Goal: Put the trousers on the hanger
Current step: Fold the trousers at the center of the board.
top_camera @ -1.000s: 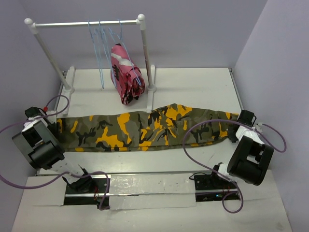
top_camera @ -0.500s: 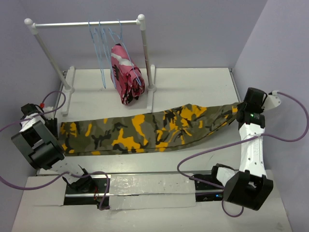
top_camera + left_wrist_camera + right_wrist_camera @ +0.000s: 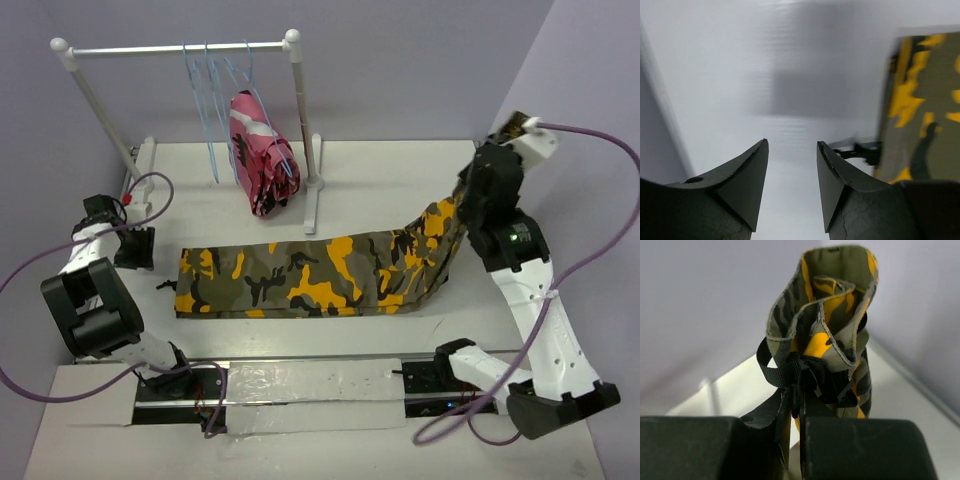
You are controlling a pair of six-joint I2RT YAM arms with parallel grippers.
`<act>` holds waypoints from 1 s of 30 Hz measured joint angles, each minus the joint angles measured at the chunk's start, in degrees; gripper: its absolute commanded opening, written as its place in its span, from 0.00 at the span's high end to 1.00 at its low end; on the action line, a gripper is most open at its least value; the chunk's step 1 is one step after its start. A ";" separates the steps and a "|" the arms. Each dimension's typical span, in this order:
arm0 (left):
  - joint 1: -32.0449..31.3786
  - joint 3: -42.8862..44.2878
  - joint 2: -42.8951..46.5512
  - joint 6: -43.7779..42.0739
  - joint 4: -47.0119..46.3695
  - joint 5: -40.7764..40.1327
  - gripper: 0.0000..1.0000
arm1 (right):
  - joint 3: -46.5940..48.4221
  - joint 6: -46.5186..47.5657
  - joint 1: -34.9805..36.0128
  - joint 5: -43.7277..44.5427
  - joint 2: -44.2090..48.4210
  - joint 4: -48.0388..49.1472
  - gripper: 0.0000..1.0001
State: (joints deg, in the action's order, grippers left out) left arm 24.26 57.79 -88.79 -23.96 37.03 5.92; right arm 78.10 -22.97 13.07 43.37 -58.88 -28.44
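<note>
The olive camouflage trousers [image 3: 310,278] lie lengthwise across the table, and their right end rises off it. My right gripper [image 3: 466,200] is shut on that raised end. In the right wrist view the cloth [image 3: 835,300] and a black strap [image 3: 771,371] stand up out of the pinched jaws of this gripper [image 3: 797,390]. My left gripper [image 3: 145,248] is open and holds nothing, a short way left of the trousers' left end [image 3: 925,100]. Its fingers [image 3: 752,170] hover over bare table. Several light-blue hangers [image 3: 207,100] hang on the rail at the back.
A white rail stand [image 3: 180,47] stands at the back left, its right post [image 3: 303,110] and foot just behind the trousers. A pink camouflage garment [image 3: 262,155] hangs on one hanger. Side walls close in on both sides, and purple cables loop round each arm.
The right arm has risen and swung back, lifting the trousers' right end and dragging the cloth rightward. The left end has slid away from the left gripper, which moved rightward and slightly back and stayed open.
</note>
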 measured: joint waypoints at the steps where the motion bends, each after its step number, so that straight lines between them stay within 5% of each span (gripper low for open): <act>1: -1.14 -0.14 0.04 0.26 0.11 0.69 0.47 | -0.22 0.45 4.07 1.13 0.25 0.21 1.00; 9: -4.38 -2.68 0.61 1.14 0.44 2.50 0.48 | -6.91 -2.48 34.52 12.41 0.89 1.91 1.00; 15: -4.73 -4.31 0.48 1.18 -0.38 1.55 0.48 | -4.18 2.24 52.83 19.67 -8.93 12.92 1.00; 30: -4.99 -6.69 1.09 1.11 -0.76 2.07 0.48 | 0.73 11.08 63.29 20.38 -22.60 33.26 1.00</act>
State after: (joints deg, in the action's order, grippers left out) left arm 19.27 51.10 -87.70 -22.85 36.27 7.99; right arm 78.83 -11.90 76.36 63.75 -81.48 4.82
